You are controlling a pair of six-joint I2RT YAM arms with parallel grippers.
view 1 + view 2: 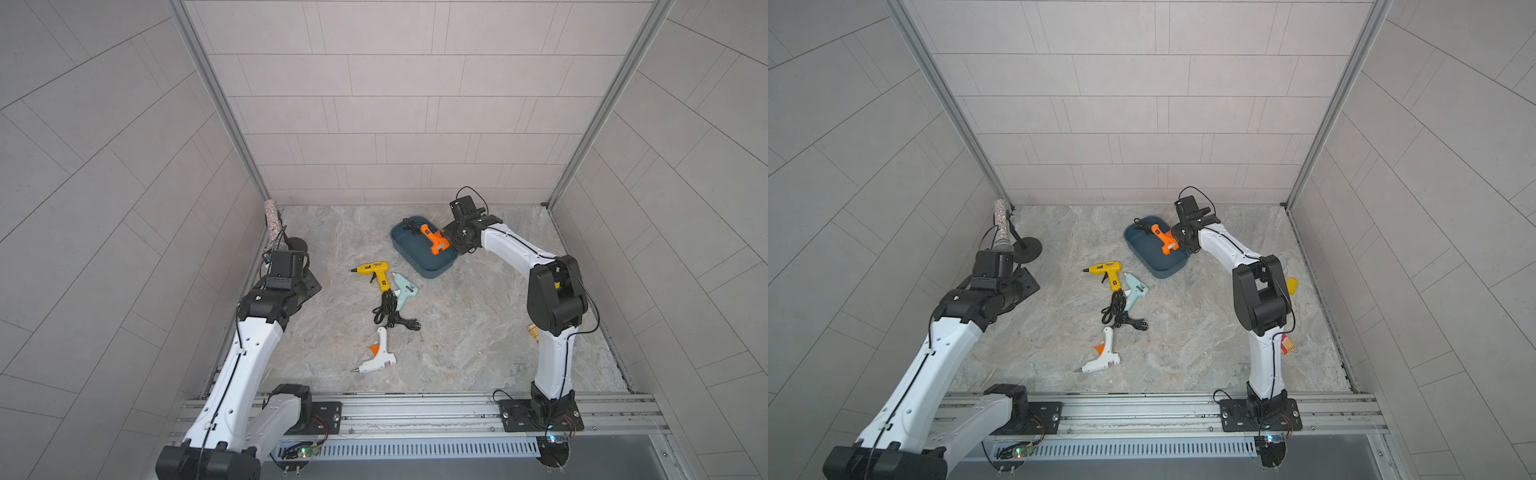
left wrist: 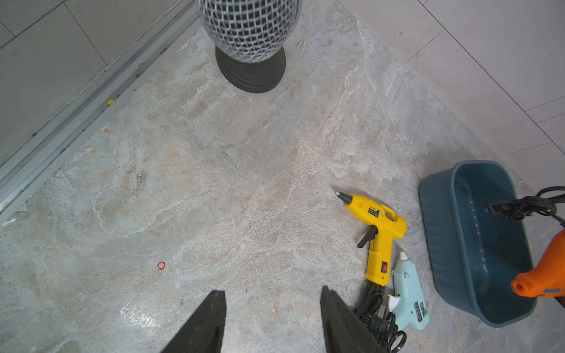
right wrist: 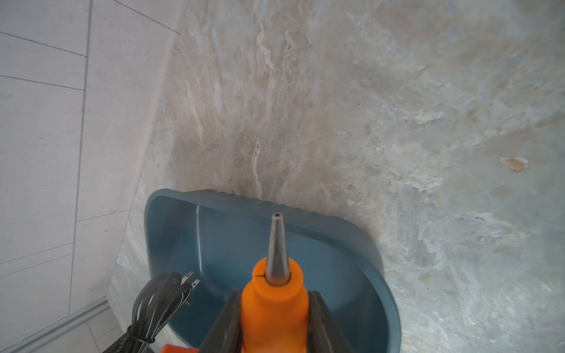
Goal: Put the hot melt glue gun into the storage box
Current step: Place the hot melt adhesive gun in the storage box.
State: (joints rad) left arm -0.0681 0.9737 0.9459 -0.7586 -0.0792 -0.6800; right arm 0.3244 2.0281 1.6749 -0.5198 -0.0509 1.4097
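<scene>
The right jaws are clamped on the barrel of the orange plastic hot melt glue gun (image 3: 273, 308), its steel nozzle (image 3: 277, 244) pointing straight ahead of them across the dark teal, round-cornered plastic storage box (image 3: 336, 226) below. Gripping the barrel probably lets the black bundled cord (image 3: 153, 305) hang beside the jaws and enter first. The nozzle tip sits close to the far rim, so lowering leaves little margin; the box floor looks bare. The left jaws stand apart over bare counter (image 2: 214, 183).
</scene>
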